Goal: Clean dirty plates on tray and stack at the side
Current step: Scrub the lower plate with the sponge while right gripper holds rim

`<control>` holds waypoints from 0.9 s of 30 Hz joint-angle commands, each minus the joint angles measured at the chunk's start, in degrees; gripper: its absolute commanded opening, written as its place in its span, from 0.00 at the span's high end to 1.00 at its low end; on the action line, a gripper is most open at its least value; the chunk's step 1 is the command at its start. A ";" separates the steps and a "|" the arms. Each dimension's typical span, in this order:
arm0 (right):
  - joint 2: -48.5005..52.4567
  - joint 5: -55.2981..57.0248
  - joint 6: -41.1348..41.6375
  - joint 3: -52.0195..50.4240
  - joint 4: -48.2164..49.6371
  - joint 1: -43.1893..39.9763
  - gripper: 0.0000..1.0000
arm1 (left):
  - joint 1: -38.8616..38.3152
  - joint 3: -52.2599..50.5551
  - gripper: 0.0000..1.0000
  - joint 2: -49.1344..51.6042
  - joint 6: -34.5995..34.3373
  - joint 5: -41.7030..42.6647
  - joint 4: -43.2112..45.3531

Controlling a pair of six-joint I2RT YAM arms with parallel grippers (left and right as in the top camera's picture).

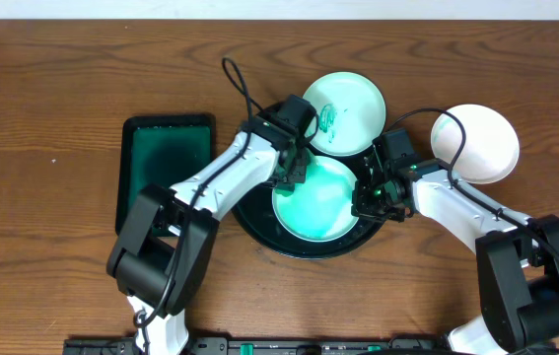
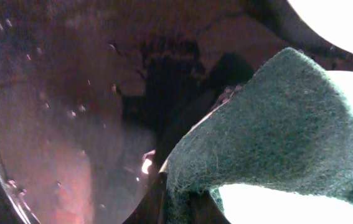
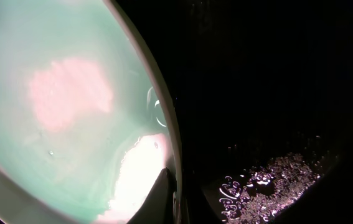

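Observation:
The round black tray (image 1: 259, 229) holds a pale-aqua plate (image 1: 318, 202). A second plate (image 1: 346, 106) with teal smears rests on the tray's far rim. A third, clean white plate (image 1: 481, 143) lies on the table at the right. My left gripper (image 1: 291, 170) is shut on a dark green sponge (image 2: 276, 143) and holds it at the near plate's left edge. My right gripper (image 1: 370, 195) is shut on that plate's right rim (image 3: 171, 155), one finger on the plate's inside.
A rectangular dark green tray (image 1: 166, 168) lies on the table left of the black tray. Water drops lie on the black tray's floor (image 3: 269, 180). Cables run over the tray's far side.

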 commanded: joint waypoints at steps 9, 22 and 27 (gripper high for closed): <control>2.54 5.07 -1.25 -1.49 -1.46 0.31 0.99 | -6.82 1.75 0.93 2.08 3.23 -5.90 4.31; 2.54 5.07 -2.23 -1.49 -2.03 0.31 0.99 | -10.10 1.44 0.93 8.50 7.04 8.50 4.35; 2.54 5.07 -2.23 -1.49 -2.01 0.31 0.99 | -12.17 1.44 0.93 8.50 14.69 18.32 4.52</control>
